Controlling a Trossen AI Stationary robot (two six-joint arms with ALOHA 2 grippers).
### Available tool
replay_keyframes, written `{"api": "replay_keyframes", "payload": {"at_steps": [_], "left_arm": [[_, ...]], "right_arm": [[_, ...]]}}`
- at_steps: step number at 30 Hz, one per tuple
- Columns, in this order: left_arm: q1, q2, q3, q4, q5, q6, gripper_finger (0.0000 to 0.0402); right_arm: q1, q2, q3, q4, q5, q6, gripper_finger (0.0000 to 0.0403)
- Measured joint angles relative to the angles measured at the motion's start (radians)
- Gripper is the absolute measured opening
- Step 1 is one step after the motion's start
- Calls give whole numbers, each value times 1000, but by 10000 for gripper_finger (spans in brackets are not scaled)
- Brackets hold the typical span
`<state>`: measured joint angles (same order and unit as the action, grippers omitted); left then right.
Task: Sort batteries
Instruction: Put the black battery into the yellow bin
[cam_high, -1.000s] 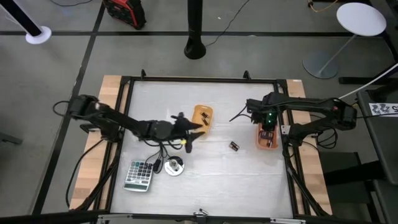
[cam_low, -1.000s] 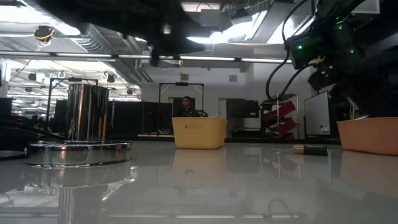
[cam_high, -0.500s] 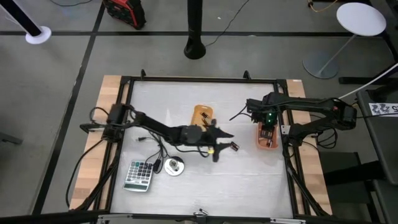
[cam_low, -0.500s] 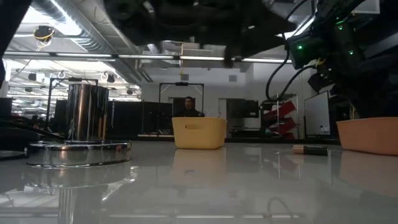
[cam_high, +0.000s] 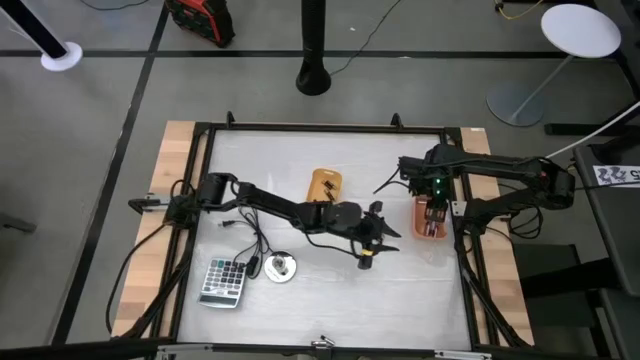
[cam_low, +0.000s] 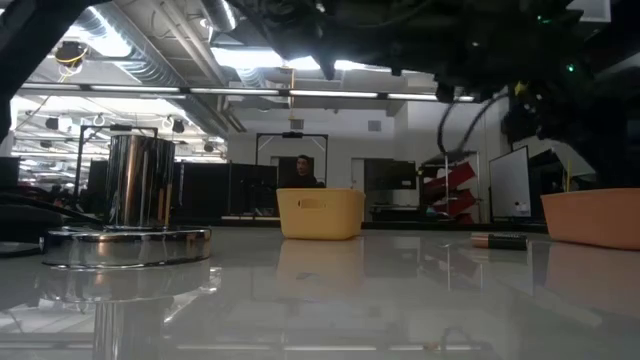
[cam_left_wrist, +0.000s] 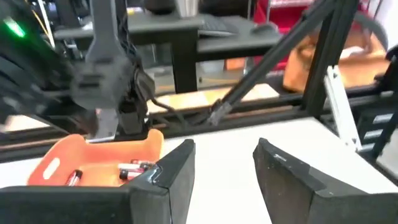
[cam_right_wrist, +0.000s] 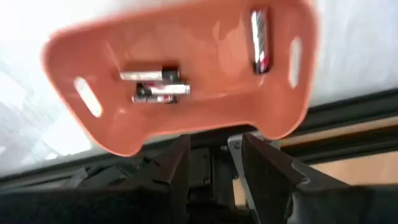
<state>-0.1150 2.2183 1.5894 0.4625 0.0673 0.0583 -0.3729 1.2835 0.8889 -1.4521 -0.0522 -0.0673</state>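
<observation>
The left gripper (cam_high: 372, 232) is seen with fingers (cam_left_wrist: 176, 177) spread and empty, stretched toward the orange bin (cam_left_wrist: 93, 158). A lone battery (cam_low: 500, 240) lies on the table (cam_high: 300, 160), hidden under that gripper from above. The right gripper (cam_right_wrist: 211, 168) hangs parted over the orange bin, where four batteries (cam_right_wrist: 155, 84) lie. Contents of the yellow bin (cam_high: 325, 184) are hard to make out.
</observation>
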Motion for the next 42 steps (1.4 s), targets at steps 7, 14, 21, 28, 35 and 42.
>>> {"api": "replay_keyframes", "payload": {"at_steps": [7, 14, 21, 28, 35, 42], "left_arm": [[0, 9, 70, -156, 2, 63, 155], [1, 9, 73, -274, 1, 81, 148], [0, 58, 74, -274, 1, 81, 120], [0, 117, 73, -268, 0, 133, 114], [16, 134, 72, -312, -44, 159, 113], [40, 133, 72, -376, -61, 159, 113]], "right_arm": [[0, -42, 116, 4, 0, 0, 138], [0, -111, 210, 117, -17, 0, 138], [1, -163, 213, 235, -179, 16, 138], [70, -163, 172, 290, -185, 19, 138], [175, -161, 91, 377, -185, 21, 138], [276, -159, -6, 512, -185, 21, 138]]}}
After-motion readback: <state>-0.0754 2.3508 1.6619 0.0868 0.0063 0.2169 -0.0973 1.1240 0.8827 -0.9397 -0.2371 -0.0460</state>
